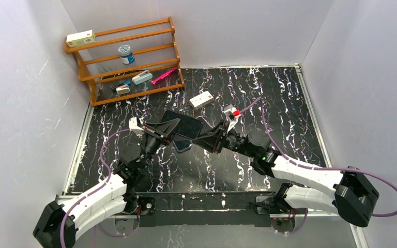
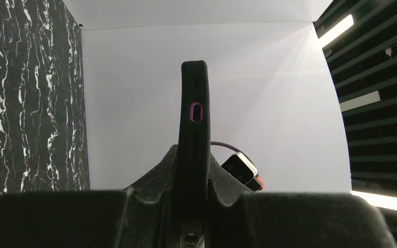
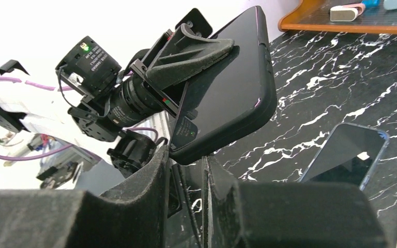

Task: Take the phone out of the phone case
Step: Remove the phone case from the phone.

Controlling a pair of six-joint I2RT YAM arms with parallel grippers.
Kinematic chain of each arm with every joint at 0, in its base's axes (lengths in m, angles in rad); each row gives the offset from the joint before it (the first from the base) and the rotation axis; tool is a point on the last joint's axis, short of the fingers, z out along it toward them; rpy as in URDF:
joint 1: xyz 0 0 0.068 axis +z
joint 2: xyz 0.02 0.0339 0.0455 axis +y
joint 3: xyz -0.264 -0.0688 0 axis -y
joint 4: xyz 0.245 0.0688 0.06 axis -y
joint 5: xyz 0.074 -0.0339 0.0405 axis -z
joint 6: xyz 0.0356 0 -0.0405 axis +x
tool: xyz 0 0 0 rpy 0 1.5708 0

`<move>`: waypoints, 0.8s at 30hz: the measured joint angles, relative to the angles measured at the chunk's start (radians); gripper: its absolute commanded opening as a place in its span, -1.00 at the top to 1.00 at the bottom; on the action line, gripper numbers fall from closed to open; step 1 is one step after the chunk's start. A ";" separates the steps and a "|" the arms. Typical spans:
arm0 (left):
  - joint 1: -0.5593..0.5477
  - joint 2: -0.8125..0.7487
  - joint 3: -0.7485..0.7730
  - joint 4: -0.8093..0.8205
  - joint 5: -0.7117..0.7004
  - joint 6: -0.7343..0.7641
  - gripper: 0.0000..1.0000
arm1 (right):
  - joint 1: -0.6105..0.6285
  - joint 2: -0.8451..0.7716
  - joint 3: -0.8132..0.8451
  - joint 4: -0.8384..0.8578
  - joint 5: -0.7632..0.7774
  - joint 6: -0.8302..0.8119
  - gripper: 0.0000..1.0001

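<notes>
A black phone case (image 1: 186, 125) with a purple trim is held above the middle of the table. My left gripper (image 1: 166, 129) is shut on its left end; in the left wrist view the case (image 2: 194, 119) stands edge-on between the fingers, purple-ringed button showing. My right gripper (image 1: 210, 135) is closed on the case's right corner; in the right wrist view that corner (image 3: 222, 93) sits between the fingertips (image 3: 164, 155). A dark phone (image 3: 344, 157) lies flat on the table below, also in the top view (image 1: 183, 146). I cannot tell if the case holds anything.
A wooden rack (image 1: 129, 57) stands at the back left with a white box, a jar and small items on its shelves. A white box (image 1: 201, 99) lies on the table behind the case. White walls close in both sides and the back.
</notes>
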 measured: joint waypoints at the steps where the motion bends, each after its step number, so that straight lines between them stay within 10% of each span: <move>1: 0.002 -0.001 0.000 -0.004 -0.003 -0.001 1.00 | 0.000 0.008 0.005 -0.002 0.000 -0.013 0.97; 21: -0.035 -0.021 0.030 -0.018 0.187 0.007 1.00 | -0.149 0.148 0.029 -0.206 0.025 -0.280 0.97; 24: -0.035 -0.016 0.030 -0.018 0.188 0.045 1.00 | -0.149 0.092 0.004 -0.216 0.018 -0.260 0.69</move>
